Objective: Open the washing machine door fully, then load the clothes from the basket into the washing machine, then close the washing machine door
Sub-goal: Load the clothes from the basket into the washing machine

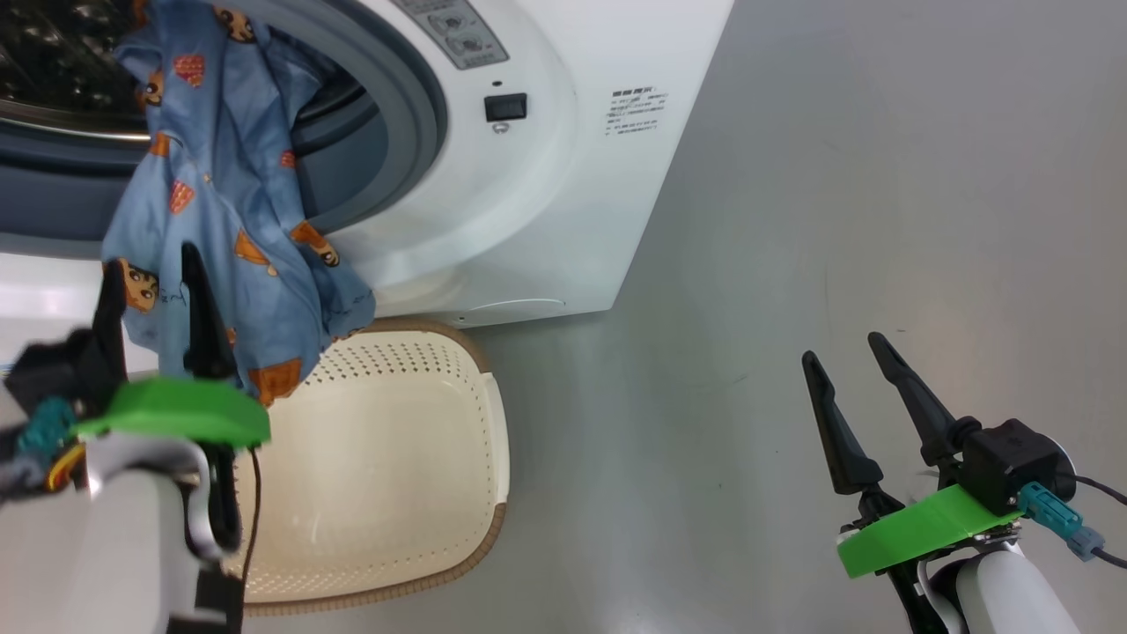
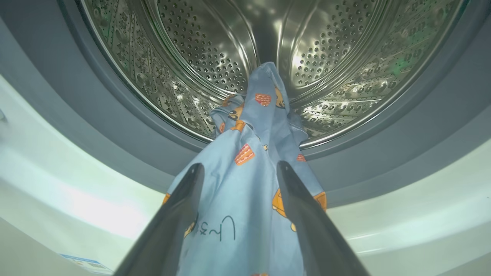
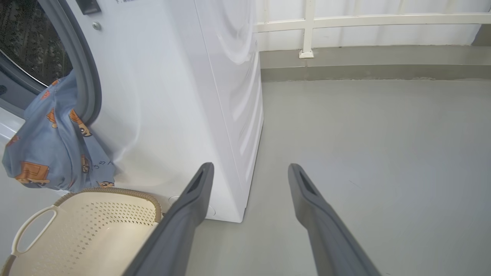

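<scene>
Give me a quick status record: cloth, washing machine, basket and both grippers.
cloth: light blue fabric with orange-brown cartoon print, top end in the perforated steel drum, rest hanging out over the grey rubber gasket
washing machine: big white front-loader, opening uncovered
basket: cream perforated plastic, on the grey floor below the hanging cloth
left gripper: open, fingers either side of the cloth's lower part
right gripper: open, holding nothing, above the floor
</scene>
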### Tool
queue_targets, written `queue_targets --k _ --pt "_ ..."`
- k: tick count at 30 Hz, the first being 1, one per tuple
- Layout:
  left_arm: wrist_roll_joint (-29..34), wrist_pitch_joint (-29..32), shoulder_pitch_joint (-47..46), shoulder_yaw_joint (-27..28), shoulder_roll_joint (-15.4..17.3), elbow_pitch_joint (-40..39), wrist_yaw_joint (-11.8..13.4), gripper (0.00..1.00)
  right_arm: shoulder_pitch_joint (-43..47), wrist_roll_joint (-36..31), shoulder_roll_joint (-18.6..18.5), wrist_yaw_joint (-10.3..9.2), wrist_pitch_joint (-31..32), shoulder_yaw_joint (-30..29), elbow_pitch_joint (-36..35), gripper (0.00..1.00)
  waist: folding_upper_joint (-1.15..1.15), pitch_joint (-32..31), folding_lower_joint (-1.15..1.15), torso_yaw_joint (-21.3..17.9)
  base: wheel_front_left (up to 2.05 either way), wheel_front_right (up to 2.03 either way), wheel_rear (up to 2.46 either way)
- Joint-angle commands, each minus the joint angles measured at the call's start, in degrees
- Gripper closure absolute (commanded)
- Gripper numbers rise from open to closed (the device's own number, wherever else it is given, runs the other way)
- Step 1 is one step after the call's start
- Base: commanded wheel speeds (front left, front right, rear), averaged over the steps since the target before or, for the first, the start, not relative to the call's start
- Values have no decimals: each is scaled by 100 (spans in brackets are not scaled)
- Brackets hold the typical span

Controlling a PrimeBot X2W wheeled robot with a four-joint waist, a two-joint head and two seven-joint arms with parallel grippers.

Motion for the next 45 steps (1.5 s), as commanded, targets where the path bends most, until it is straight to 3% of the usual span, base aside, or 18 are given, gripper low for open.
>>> queue_targets --k 1,13,31,45 --pt "-68 -37 265 101 173 -311 57 0 128 -54 -38 8 -27 134 -131 0 0 -9 0 -13 0 0 0" --pt "67 -37 1817 -107 172 -1389 347 0 138 -40 -35 8 -27 176 -120 0 0 -96 0 -185 0 0 0" --pt "175 -37 2893 -46 204 -2033 -11 0 300 -43 -123 8 -27 237 -69 0 0 -373 0 -294 0 0 0" --pt "54 -37 3389 -172 181 -2363 -43 0 448 -67 -118 8 -27 149 -75 0 0 -443 0 -188 0 0 0"
